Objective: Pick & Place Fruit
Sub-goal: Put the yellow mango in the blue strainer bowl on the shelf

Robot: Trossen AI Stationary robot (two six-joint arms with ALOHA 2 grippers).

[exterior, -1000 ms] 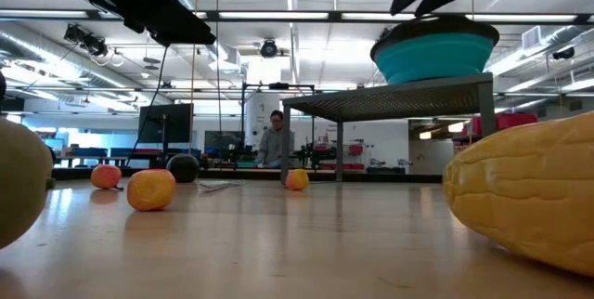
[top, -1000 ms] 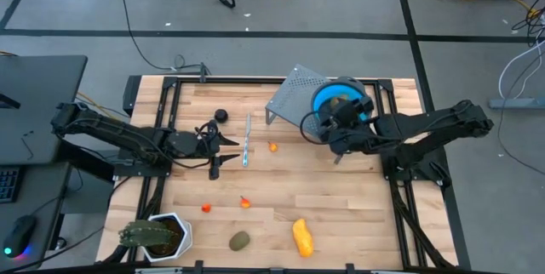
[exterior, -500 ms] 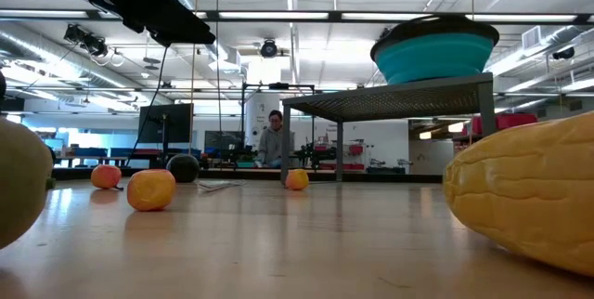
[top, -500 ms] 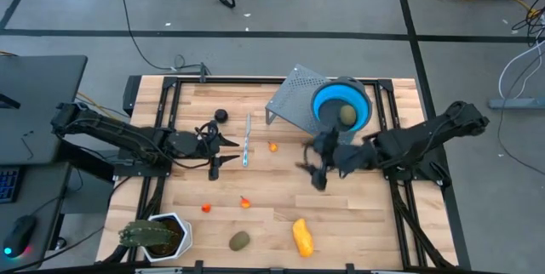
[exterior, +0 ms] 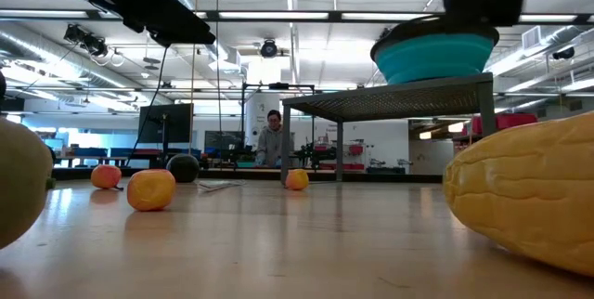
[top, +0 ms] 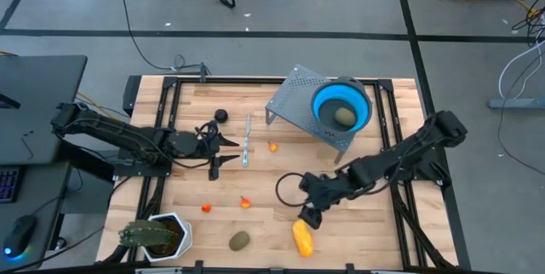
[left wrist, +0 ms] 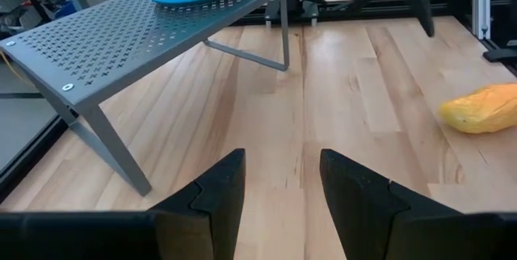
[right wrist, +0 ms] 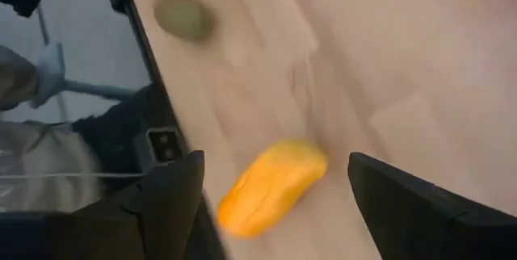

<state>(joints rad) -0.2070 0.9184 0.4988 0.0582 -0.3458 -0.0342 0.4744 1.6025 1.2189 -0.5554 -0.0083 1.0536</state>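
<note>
The right pincer hangs well above the bench, its fingers spread wide and holding nothing, with the yellow fruit just beyond its tips. An olive-brown oval lies farther off past the yellow one, and another olive-brown oval sits in the blue bowl on the perforated metal stand, well behind it. The left pincer waits across the bench, released, beside the pale-blue stick.

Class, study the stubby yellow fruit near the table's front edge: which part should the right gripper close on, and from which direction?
Grip the yellow fruit across its narrow middle, coming down from above. It lies flat on the table, elongated, with free space on both long sides. The open right gripper hovers just beside it.
</note>
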